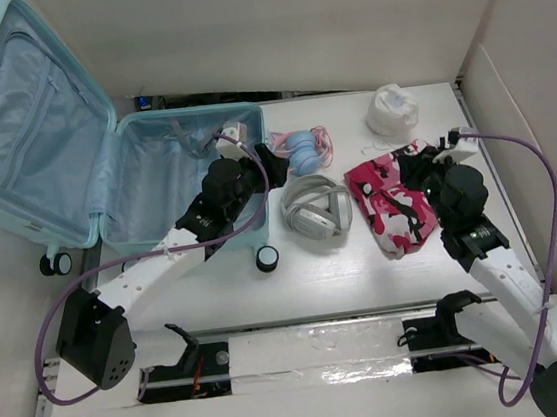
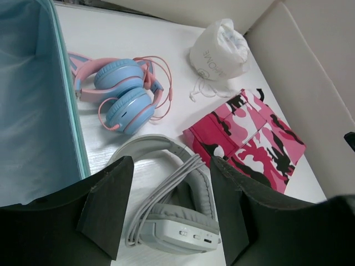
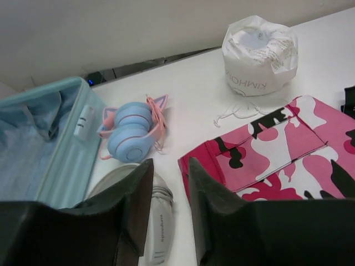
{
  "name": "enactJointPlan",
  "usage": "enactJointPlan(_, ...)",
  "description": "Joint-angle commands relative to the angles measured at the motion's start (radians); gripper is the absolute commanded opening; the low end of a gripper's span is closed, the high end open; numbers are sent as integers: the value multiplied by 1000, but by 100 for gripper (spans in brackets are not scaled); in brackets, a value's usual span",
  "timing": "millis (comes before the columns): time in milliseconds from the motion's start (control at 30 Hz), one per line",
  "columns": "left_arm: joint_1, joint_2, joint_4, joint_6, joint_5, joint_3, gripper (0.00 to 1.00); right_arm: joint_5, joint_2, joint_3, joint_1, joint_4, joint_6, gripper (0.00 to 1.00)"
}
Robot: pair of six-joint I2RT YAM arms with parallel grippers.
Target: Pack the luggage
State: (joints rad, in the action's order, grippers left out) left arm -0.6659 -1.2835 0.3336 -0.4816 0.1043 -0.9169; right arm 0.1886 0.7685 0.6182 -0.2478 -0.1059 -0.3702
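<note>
Left end effector [image 2: 169,208] hangs well above the grey over-ear headphones with coiled cable [image 2: 176,230], fingers wide apart, nothing held. Right end effector [image 3: 169,205] has its fingers a narrow gap apart and is also empty, over the far right part of the pink camo fabric piece [image 3: 266,155].

Large pale aqua hard-shell suitcase [image 1: 28,126] sits at the far left of the bench [image 1: 366,269]. It's open, with the base half flat, the lid tilted back off the left edge, and the wheels facing the near side. The interior looks empty.

Handling call: shell is stiff, bulky, smooth and ribbed, likely too heavy and slippery to lift, so leave it parked. To move a half, pinch the thin rim of the lid or base wall. Lining is soft and will snag.
</note>
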Motion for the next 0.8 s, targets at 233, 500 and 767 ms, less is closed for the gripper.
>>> enactJointPlan(233, -17, 26, -87, 60, 17, 10, 14, -141, 69, -9, 8, -107, -3, 0)
enactJointPlan(500, -182, -94, -274, 121, 248, -103, 18, -175, 78, -12, 8, -121, 13, 2)
enactJointPlan(767, -204, -175, -301, 138, 209, -166, 60, -219, 106, -6, 8, -129, 19, 36)
